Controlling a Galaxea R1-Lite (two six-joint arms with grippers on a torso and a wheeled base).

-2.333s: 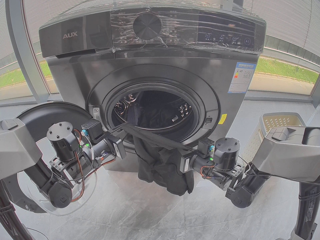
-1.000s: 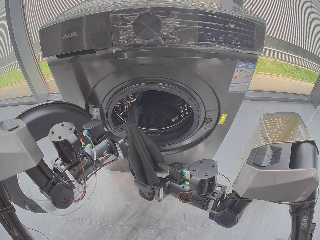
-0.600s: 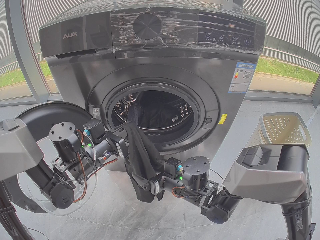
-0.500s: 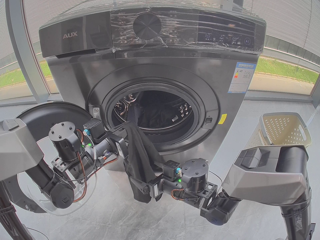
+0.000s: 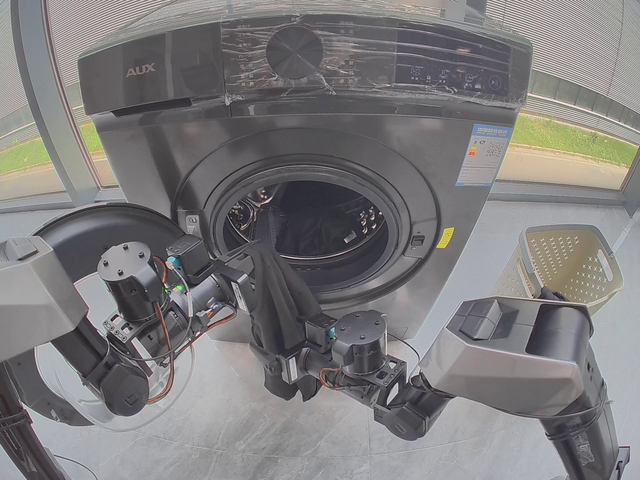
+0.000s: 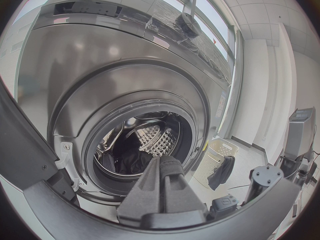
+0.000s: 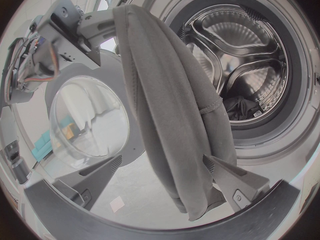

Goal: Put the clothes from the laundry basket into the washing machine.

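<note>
A black garment (image 5: 283, 315) hangs from my left gripper (image 5: 248, 253), which is shut on its top edge just in front of the lower left of the washing machine's round opening (image 5: 310, 235). In the left wrist view the gripper (image 6: 166, 162) pinches a fold of black cloth. My right gripper (image 5: 272, 367) is low, at the hanging garment's bottom part. In the right wrist view it (image 7: 163, 165) is open, one finger on each side of the garment (image 7: 173, 117). More dark clothes (image 7: 243, 108) lie in the steel drum.
The machine's door (image 5: 100, 235) stands swung open at the left, behind my left arm. A cream laundry basket (image 5: 573, 261) sits on the tiled floor at the right, with a dark piece of clothing (image 6: 221, 172) draped over its rim.
The garment, earlier stretched between both grippers, now hangs from the left one alone. My right gripper let go, dropped and moved left to the garment's lower part. The left arm has barely moved.
</note>
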